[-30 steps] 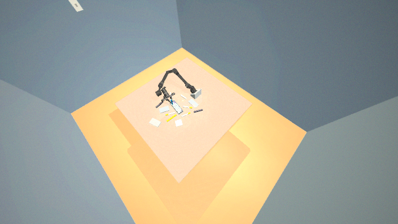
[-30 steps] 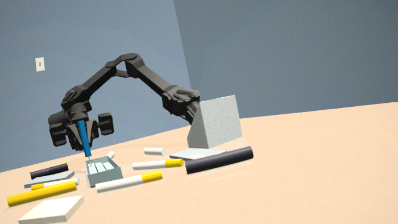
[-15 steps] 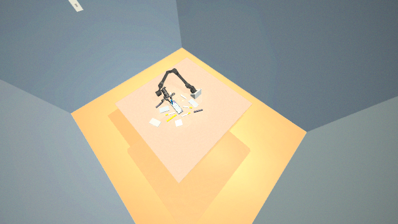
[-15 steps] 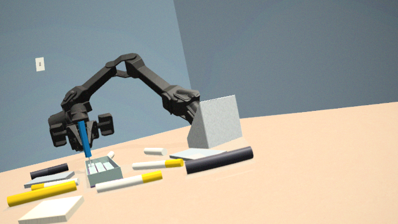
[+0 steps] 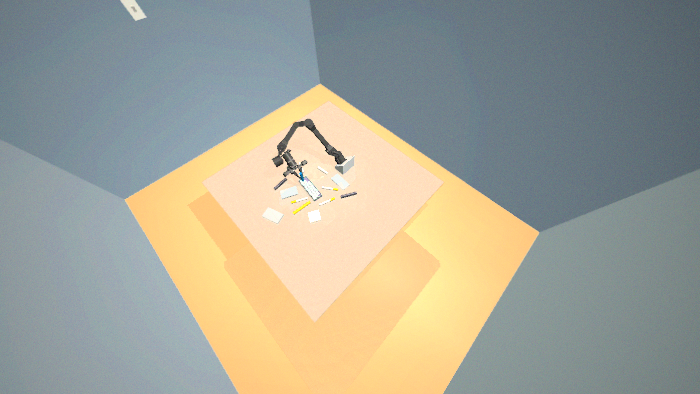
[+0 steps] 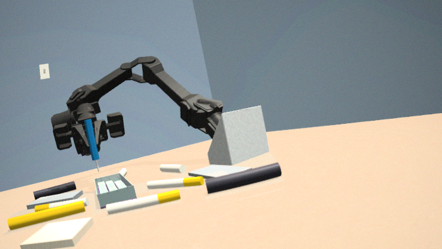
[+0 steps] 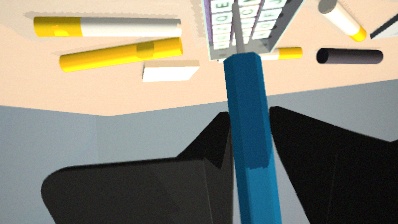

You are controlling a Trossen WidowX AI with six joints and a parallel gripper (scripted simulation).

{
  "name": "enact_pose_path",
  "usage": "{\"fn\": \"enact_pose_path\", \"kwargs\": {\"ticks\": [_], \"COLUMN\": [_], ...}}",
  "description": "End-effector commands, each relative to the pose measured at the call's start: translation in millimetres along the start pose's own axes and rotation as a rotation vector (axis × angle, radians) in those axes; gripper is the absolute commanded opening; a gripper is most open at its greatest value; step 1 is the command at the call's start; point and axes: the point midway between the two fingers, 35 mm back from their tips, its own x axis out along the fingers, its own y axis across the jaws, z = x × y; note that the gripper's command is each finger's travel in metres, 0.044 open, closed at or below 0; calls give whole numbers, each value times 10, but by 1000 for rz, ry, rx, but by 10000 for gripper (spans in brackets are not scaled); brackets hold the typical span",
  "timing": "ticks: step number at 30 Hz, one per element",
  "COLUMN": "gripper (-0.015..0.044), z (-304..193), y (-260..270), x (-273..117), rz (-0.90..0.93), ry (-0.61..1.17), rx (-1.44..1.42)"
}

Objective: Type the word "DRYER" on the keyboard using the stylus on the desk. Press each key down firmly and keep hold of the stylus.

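The blue stylus (image 5: 302, 176) (image 6: 91, 139) (image 7: 248, 110) is clamped between nearly closed jaws of the gripper (image 6: 90, 139) (image 7: 248, 118), tip toward five o'clock in the exterior view, above the walled keyboard (image 5: 310, 188) (image 6: 117, 197) (image 7: 270, 40); rows of keys (image 6: 110, 186) (image 7: 243, 22) are contained inside.

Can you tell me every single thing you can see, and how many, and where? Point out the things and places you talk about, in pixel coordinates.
stylus (image 6: 91, 139) (image 7: 250, 115): one, blue, grey tip, in the gripper above the keyboard
keyboard (image 6: 117, 196): one, pale grey-green, on the desk
black rods: two, either side of the keyboard
yellow rod (image 6: 47, 215): one, near the keyboard
white-and-yellow rods: three, around the keyboard
plain white rods: two, towards the arm
flat pieces: four, whitish or pale grey, on the desk
desk (image 6: 347, 189): one, peach
wall plate (image 6: 44, 71): one, cream, wall
block: one, grey, at the arm's base
arm: one, black
gripper (image 7: 248, 118): one, black, arm's end
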Motion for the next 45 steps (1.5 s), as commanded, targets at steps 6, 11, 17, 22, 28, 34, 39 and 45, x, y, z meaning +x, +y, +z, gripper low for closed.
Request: {"fn": "enact_pose_path", "kwargs": {"ticks": [6,11,17,22,28,34,39,45], "gripper": [0,0,0,0,81,81,81,81], "z": [43,83,166,270,284,290,316,358], "y": [-89,-197,-196,-198,-198,-198,-198,-198], "x": [-112,-238,-196,-143,-120,-117,-102,-78], "rz": [3,7,6,6,6,6,6,6], "ry": [1,2,2,1,1,1,1,0], "rx": [0,1,1,1,1,1,1,1]}}
